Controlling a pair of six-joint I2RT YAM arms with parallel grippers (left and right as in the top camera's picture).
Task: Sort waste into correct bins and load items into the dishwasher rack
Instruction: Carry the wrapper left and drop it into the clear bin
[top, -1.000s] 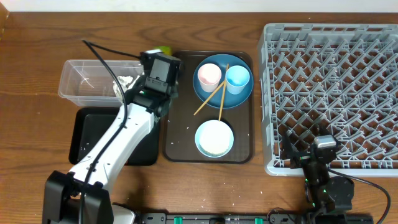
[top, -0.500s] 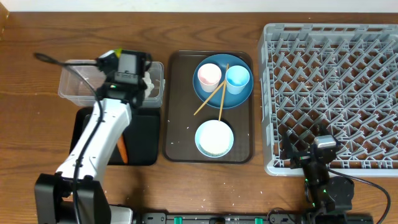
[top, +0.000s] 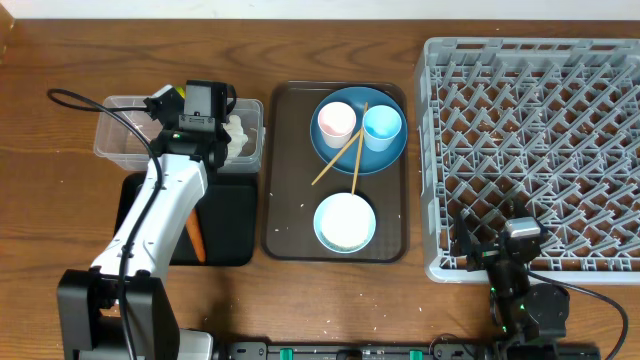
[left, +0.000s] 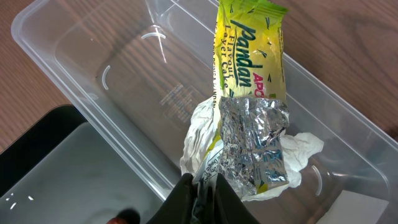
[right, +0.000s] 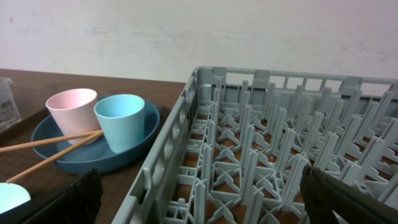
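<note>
Waste sorting was in hand. Left gripper (left: 202, 190) hung over tub (left: 74, 62) at upper left of the overhead view. Its jaws were almost together, pinching wrapper (left: 252, 74) by its torn foil end, as best I could judge. Wrapper draped over tissue (left: 298, 155) inside tub. Carrot (top: 196, 238) lay on black tray (top: 232, 215) just below. Right gripper (right: 199, 193) sat at lower right beside rack (right: 249, 124), jaws spread wide, empty. Next move likely: release wrapper, lift clear of tub wall.
</note>
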